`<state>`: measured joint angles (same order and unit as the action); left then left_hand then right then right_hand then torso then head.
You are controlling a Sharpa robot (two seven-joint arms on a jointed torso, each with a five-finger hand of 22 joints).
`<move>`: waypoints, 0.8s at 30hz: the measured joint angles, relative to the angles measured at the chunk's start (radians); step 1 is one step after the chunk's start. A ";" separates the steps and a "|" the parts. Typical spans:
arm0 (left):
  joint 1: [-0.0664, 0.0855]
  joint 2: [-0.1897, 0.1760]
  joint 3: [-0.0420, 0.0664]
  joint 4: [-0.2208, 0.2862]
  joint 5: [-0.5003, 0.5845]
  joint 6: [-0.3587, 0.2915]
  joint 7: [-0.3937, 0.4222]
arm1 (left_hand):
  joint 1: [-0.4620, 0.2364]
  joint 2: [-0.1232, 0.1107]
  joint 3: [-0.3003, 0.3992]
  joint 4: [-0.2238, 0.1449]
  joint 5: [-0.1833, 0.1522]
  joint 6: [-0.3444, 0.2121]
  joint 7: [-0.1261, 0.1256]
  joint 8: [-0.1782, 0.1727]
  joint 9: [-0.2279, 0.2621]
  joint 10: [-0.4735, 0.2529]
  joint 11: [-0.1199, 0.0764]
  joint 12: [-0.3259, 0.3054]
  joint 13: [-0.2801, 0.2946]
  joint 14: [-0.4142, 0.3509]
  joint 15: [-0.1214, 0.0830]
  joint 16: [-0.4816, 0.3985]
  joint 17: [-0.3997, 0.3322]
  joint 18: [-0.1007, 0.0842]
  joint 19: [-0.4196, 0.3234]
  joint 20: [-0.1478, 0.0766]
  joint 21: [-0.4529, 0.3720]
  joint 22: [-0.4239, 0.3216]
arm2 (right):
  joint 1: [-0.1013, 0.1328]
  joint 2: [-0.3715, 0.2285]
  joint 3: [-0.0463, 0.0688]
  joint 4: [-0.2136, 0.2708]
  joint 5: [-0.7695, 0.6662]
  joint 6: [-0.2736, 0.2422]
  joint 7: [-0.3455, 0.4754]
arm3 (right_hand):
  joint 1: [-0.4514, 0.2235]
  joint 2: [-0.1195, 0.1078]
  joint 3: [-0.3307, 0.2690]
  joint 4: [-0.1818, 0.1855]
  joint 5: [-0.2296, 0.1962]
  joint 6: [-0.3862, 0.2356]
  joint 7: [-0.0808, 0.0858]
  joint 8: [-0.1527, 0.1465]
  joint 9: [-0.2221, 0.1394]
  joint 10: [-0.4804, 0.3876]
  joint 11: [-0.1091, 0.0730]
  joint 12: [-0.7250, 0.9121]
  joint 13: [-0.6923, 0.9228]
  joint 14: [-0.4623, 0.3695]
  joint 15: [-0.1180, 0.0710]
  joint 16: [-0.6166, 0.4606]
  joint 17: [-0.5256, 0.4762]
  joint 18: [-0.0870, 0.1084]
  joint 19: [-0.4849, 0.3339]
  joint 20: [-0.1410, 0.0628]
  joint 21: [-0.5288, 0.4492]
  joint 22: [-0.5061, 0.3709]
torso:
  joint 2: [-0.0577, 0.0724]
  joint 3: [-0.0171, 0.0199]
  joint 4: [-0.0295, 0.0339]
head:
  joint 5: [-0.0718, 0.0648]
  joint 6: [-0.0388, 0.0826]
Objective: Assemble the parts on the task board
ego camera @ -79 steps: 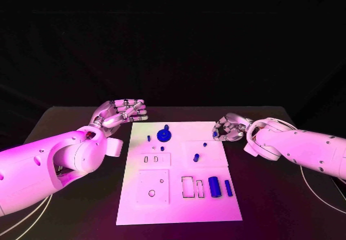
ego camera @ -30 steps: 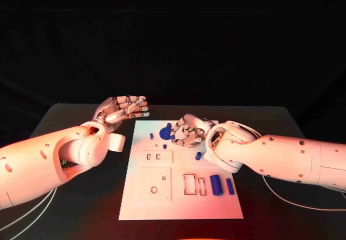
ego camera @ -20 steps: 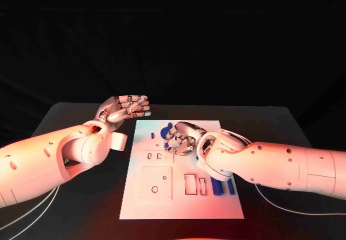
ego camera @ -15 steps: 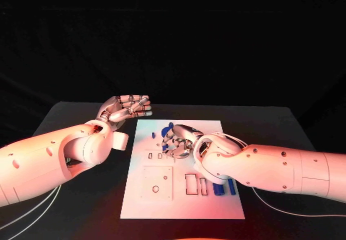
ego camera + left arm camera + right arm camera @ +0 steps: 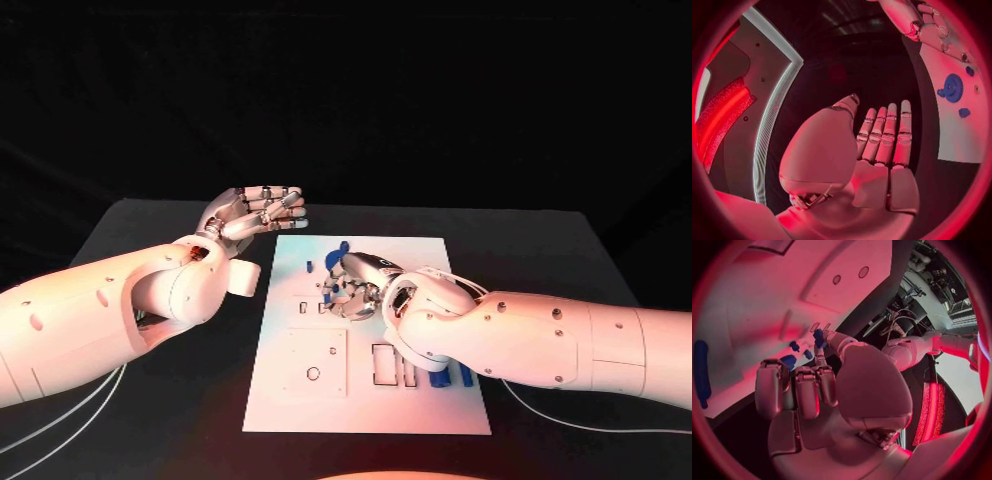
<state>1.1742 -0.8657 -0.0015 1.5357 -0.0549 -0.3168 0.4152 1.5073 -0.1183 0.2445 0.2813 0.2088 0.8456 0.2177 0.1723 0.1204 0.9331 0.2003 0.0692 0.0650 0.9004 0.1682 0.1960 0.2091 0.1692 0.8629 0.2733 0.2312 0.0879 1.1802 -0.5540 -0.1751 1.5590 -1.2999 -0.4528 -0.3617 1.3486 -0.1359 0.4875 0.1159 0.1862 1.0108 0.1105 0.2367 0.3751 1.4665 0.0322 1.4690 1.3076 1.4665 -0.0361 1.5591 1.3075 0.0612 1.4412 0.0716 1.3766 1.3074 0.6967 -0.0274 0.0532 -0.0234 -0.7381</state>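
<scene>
Two arms reach over the black surface. Left robot hand hovers beside the far left corner of the task board, holding nothing, fingers straight and side by side. Right robot hand is over the board's middle, pinching a small blue part between thumb and fingertip well above the board. A blue gear sits near the far edge, and a blue cylinder lies on the board's near right.

No readable text, label, brand or number appears on anything here.
</scene>
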 measured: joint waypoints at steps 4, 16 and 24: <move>0.000 0.000 0.000 0.001 0.000 0.000 -0.001 | 0.000 0.000 0.000 0.000 0.000 0.000 0.000 0.000 0.000 0.000 0.000 0.000 0.000 0.000 0.000 0.000 0.000 0.000 0.000 0.000 0.000 0.000 | -0.002 0.000 -0.001 -0.002 -0.013 0.005 -0.008 | -0.005 -0.005 0.000 0.000 0.000 0.000 0.000 0.000 0.000 0.000 0.000 0.000 0.000 0.000 0.000 0.000 0.000 0.000 0.000 0.000 0.000 0.000 | 0.000 0.0002 -0.0005 | 0.000 -0.004; 0.000 0.000 0.000 0.001 0.000 0.001 -0.002 | 0.000 0.000 0.000 0.000 0.000 0.000 0.000 0.000 0.000 0.000 0.000 0.000 0.000 0.000 0.000 0.000 0.000 0.000 0.000 0.000 0.000 0.000 | -0.009 0.001 -0.002 -0.006 -0.038 0.020 -0.024 | -0.009 -0.009 0.000 0.000 0.000 0.000 0.000 0.000 0.000 0.000 0.000 0.000 0.000 0.000 0.000 0.000 0.000 0.000 0.000 0.000 0.000 0.000 | -0.003 0.0002 -0.0010 | 0.002 -0.008; 0.000 0.000 0.000 0.001 0.000 0.001 -0.002 | 0.000 0.000 0.000 0.000 0.000 0.000 0.000 0.000 0.000 0.000 0.000 0.000 0.000 0.000 0.000 0.000 0.000 0.000 0.000 0.000 0.000 0.000 | -0.015 0.005 -0.003 -0.015 -0.044 0.026 -0.028 | -0.020 -0.020 0.000 0.000 -0.001 -0.002 -0.002 0.018 0.001 0.000 0.000 -0.004 0.000 0.000 0.000 0.000 0.000 0.000 0.000 0.000 -0.004 0.001 | -0.003 -0.0005 0.0000 | 0.002 -0.006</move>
<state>1.1742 -0.8660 -0.0017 1.5364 -0.0548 -0.3155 0.4132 1.5073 -0.1183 0.2444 0.2813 0.2088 0.8456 0.2176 0.1723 0.1204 0.9331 0.2003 0.0693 0.0650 0.9005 0.1682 0.1960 0.2090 0.1692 0.8629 0.2733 0.2312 0.0881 1.1657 -0.5495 -0.1779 1.5439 -1.3437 -0.4270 -0.3901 1.3290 -0.1557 0.4872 0.1157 0.1856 1.0091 0.1088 0.2545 0.3762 1.4664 0.0322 1.4652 1.3075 1.4665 -0.0360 1.5591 1.3074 0.0613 1.4412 0.0716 1.3727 1.3080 0.6939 -0.0279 0.0532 -0.0210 -0.7439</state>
